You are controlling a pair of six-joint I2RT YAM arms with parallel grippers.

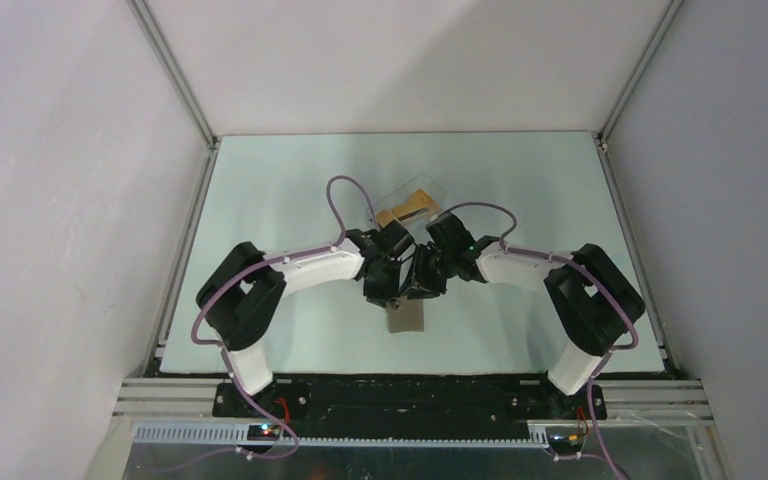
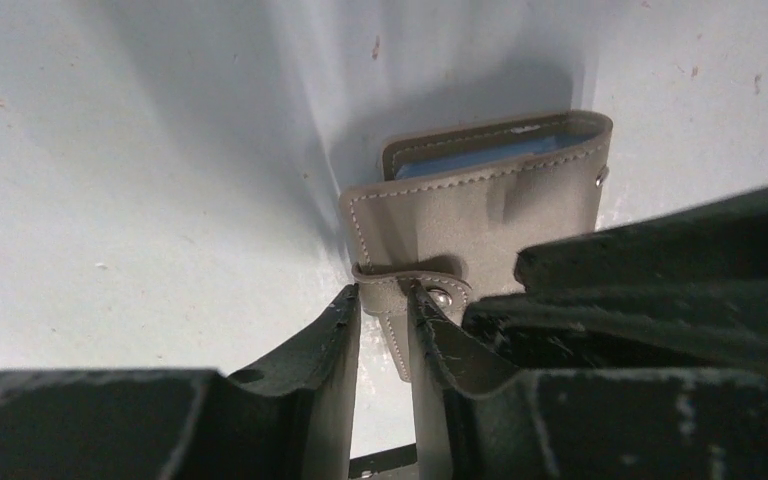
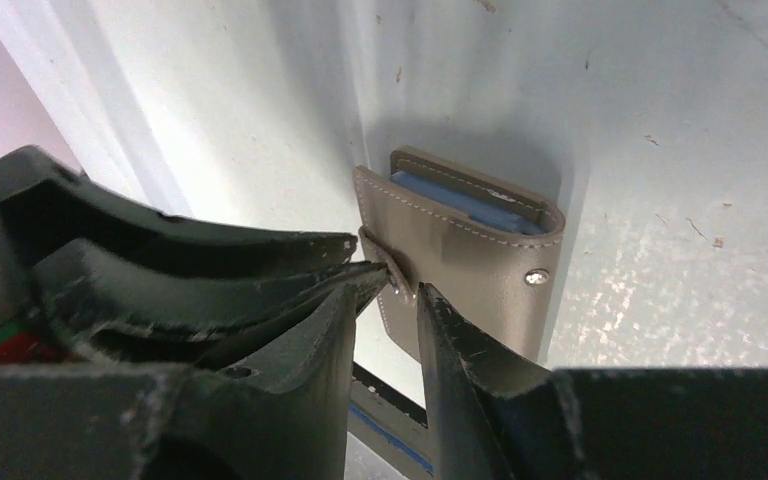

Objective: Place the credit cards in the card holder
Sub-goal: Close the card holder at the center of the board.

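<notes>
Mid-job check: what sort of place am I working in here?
Most likely an enclosed robot test cell in a lab. Plain white walls on an aluminium frame box in a pale table, and the left arm and right arm are bolted at its near edge.

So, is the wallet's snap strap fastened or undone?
Undone: the strap stands off the folded wallet, and the stud on its face is bare.

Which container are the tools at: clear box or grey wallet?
The folded grey card holder, close in both wrist views; the clear box lies farther back with an orange card.
</notes>
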